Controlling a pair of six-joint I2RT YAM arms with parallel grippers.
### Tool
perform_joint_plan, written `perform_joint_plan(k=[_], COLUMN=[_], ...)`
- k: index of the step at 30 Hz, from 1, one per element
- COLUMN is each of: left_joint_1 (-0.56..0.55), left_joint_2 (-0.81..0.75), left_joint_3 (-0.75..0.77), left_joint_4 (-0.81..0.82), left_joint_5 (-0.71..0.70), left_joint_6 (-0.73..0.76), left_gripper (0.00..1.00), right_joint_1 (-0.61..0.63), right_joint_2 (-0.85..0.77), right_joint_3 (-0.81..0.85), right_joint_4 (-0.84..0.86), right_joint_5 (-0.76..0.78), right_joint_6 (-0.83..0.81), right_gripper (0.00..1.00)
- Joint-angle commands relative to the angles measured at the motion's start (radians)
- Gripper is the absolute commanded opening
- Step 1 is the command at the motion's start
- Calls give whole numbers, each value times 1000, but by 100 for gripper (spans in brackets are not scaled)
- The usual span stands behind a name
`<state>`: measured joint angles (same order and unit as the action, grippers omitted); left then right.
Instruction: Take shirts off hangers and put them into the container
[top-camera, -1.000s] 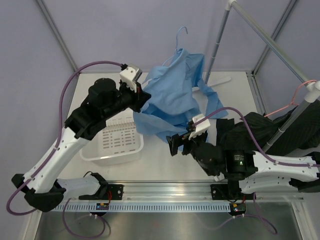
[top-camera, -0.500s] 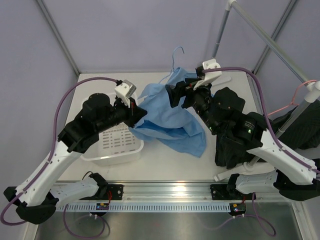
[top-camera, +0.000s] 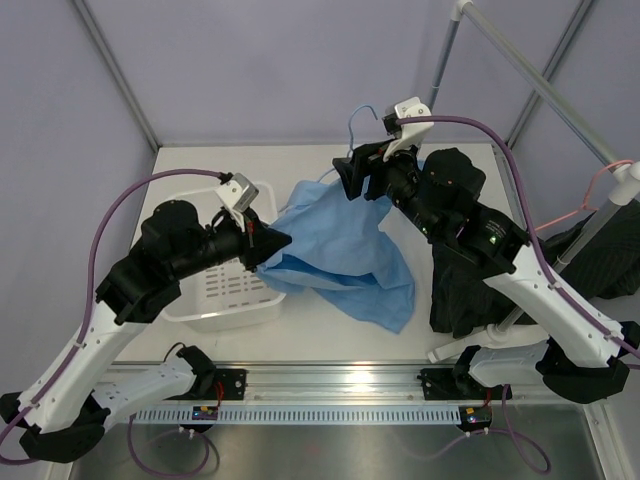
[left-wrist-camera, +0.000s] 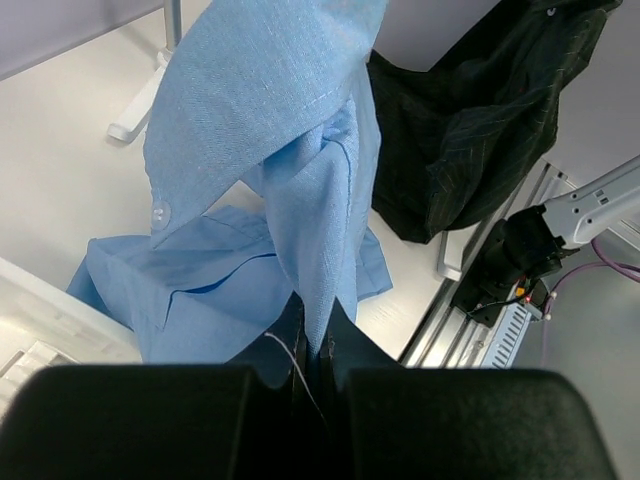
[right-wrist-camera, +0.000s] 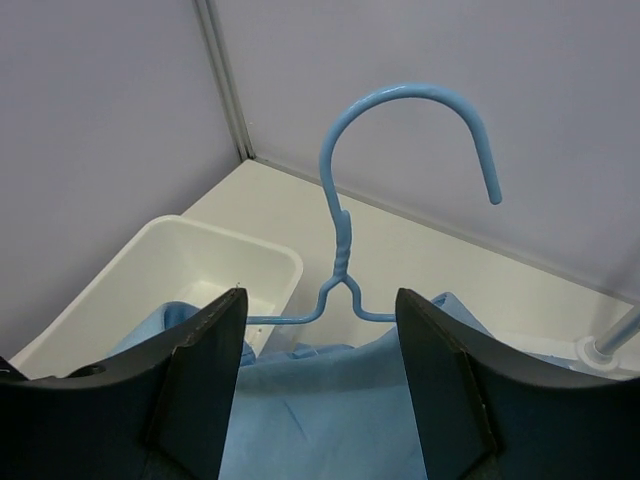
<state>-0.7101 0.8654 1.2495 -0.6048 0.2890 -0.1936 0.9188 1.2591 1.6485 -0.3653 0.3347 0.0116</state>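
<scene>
Left wrist view, nearest first: the left jaws are pressed together on a fold of the blue shirt, which rises taut from them. More of it lies bunched on the worktop just behind. Only this view shows a white button on the cloth and, farther right, the pinstripes of the black shirt, hanging from the rack.

The right wrist view alone shows the right jaws clearly. They stand well apart, a finger on each side of the twisted neck of the blue hanger, gripping nothing. Blue cloth lies below them and the hook stands upright above. Beyond is the basket. The corner seen here is bare white, and I cannot tell whether the blue cloth at its near end lies inside it or in front.

The top view alone takes in both arms. The left arm reaches across the basket, whose slotted floor shows bare, and its jaws sit at the right rim. From there the blue shirt spreads rightward over the worktop and up to the hanger at the far side. The black shirt hangs under the right arm. The pink hanger shows by the rack at the far right.
</scene>
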Motion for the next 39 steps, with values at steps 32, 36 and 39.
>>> perform_joint_plan(k=[32,36,39], left_joint_1=[-3,-5,-5], left_joint_2=[-45,-54,-62], left_joint_3=[-5,-2,4], left_joint_4=[68,77,79], left_joint_5=[108,127,136], left_joint_6=[-36,-44,-49], left_gripper=[0,0,0], right_joint_1=[-38,-41,-41], right_joint_2=[-98,-98,-81], right_joint_3=[-36,-38,-39], right_joint_4=[-20,-20,-20], right_joint_5=[-80,-56,-60], right_joint_6=[36,16,22], right_gripper=[62,59,57])
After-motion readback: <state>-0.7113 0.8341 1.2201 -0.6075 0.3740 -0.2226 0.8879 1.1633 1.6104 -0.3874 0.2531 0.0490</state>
